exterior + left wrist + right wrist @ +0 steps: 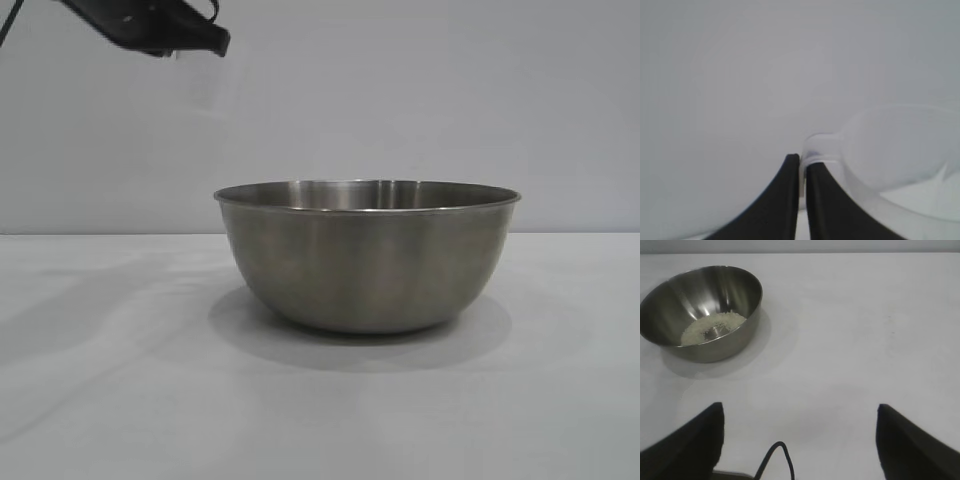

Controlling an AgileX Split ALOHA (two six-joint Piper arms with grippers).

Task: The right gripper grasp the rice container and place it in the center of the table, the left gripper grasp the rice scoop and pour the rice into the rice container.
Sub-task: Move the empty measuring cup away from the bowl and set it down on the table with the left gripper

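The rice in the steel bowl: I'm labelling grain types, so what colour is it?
Off-white; the rice forms a pale patch at the bottom of the bowl, clearest in the right wrist view.

Light is soft and even, bright on the white table (110,400); the bowl (367,255) throws a faint wide shadow around its base, toward the front edge; small glare spots shine on its inner wall in the right wrist view; in the left wrist view the scoop (900,150) and fingers (772,205) are blurred, out of focus.

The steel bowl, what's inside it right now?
The rice container holds a thin pale patch of rice on its bottom, seen from the right wrist view. The near wall covers part of the floor.
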